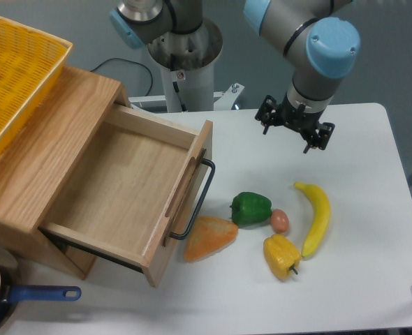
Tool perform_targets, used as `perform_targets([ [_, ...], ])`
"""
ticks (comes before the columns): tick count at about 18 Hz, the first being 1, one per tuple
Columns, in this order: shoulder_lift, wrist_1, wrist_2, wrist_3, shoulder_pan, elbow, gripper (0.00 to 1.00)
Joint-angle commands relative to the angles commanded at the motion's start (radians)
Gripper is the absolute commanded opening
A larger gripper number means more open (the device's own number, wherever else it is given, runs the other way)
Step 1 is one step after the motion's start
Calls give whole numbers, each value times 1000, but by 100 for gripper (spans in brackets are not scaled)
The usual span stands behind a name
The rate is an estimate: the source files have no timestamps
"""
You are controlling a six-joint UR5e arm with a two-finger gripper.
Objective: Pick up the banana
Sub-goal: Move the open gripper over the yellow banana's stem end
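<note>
The banana (315,218) is long, curved and bright yellow. It lies on the white table (359,279) at the right of the food group, one end pointing to the back and the other to the front. My gripper (295,130) hangs from the arm above the table, behind the banana and clear of it. Its black fingers stand spread apart and nothing is between them.
A green pepper (251,208), a small brown egg (280,220), a yellow bell pepper (281,256) and an orange wedge (209,239) lie left of the banana. An open wooden drawer (122,188) with a black handle, a yellow basket (17,77) and a blue-handled pan (24,296) are at the left.
</note>
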Motion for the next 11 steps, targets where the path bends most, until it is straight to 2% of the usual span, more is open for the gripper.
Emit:
perform_targets([
  [2, -12, 5, -6, 2, 18, 2, 100],
  [7, -71, 80, -40, 0, 26, 3, 100],
  [11, -115, 83, -41, -26, 26, 35, 100],
])
